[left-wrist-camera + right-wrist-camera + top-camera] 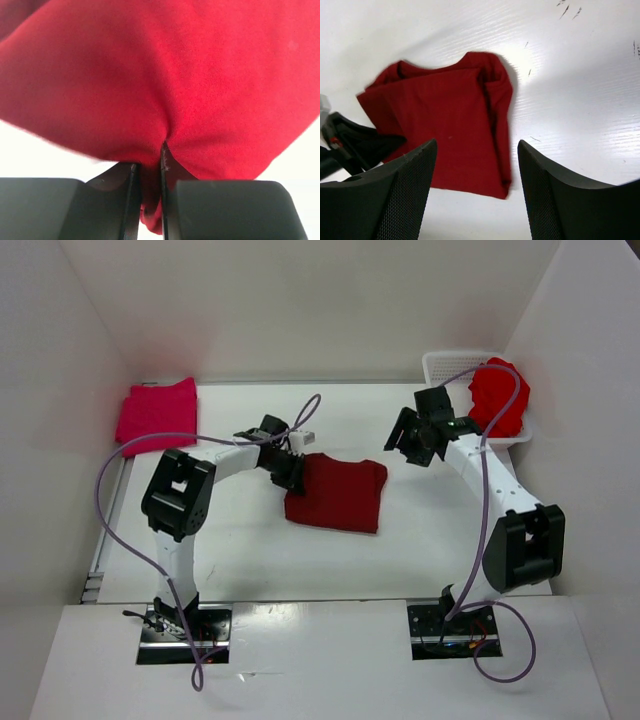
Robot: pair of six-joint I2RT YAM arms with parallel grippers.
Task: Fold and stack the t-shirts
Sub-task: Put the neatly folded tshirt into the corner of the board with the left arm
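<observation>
The left gripper had its jaws nipped tight on a bunch of cloth at the middle of the left edge of the dark maroon t-shirt, which lay partly folded at the centre of the table. The right gripper hovered at that shirt's 2 o'clock, jaws apart and empty. 1 pink t-shirt sat folded at the table's 10 o'clock, and 1 bright red t-shirt sat in the white basket at 2 o'clock. The pinch looked small, so a pull could catch only some layers, undo the fold, or drag the whole shirt.
</observation>
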